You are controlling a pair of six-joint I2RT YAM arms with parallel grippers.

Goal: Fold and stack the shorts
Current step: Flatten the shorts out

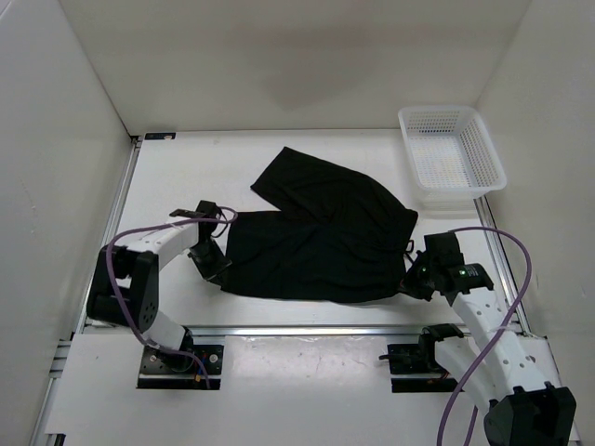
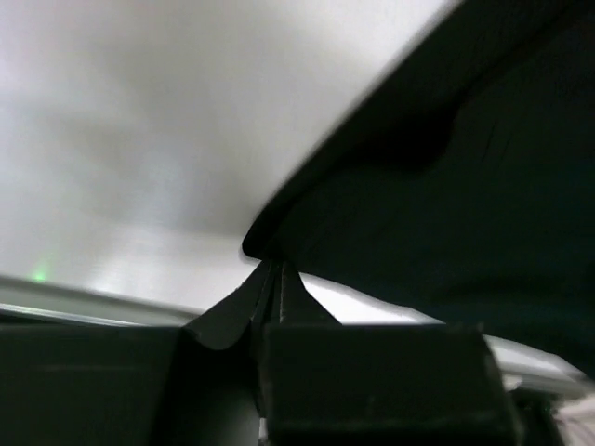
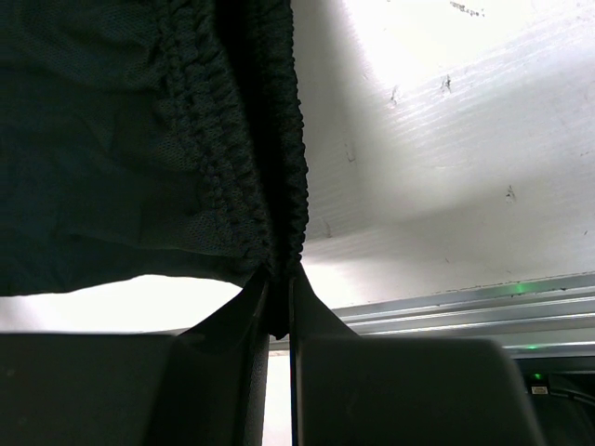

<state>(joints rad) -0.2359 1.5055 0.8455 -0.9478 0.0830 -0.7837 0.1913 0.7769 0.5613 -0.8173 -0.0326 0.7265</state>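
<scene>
Both pincers are pressed shut on the shorts (image 1: 321,232), which stretch flat between them, long axis running arm to arm. The left gripper (image 2: 274,271) pinches a hem corner right at its tips. The right gripper (image 3: 279,279) pinches the gathered waistband, with the cloth lying ahead of it and to its left.

1. My left wrist view is blurred: the shorts (image 2: 446,214) are a soft dark mass running off its top and right edges.
2. In my right wrist view the top edge cuts the waistband (image 3: 232,139).
3. From above, my left gripper (image 1: 219,269) merges with the black cloth, so I cannot make out its tips.
4. My right arm (image 1: 493,353) leaves the bottom edge.
</scene>
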